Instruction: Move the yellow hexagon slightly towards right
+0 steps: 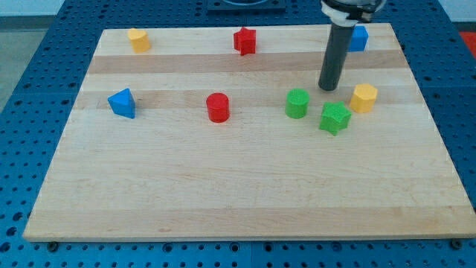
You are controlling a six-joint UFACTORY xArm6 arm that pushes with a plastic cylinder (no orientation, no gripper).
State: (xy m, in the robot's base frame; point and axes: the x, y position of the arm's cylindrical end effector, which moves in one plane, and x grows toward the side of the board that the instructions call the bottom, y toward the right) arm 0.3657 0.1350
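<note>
The yellow hexagon (364, 97) sits on the wooden board (238, 186) at the view's right, just right of a green star (335, 117). My tip (328, 88) rests on the board a short way to the left of the yellow hexagon and slightly above it, with a small gap between them. The tip is between the hexagon and a green cylinder (297, 103), above the green star. It touches no block.
A second yellow block (138, 39) lies at the top left, a red star (245, 40) at the top middle, and a blue block (358, 38) at the top right, partly behind the rod. A blue triangle (123, 103) and a red cylinder (218, 107) lie mid-left.
</note>
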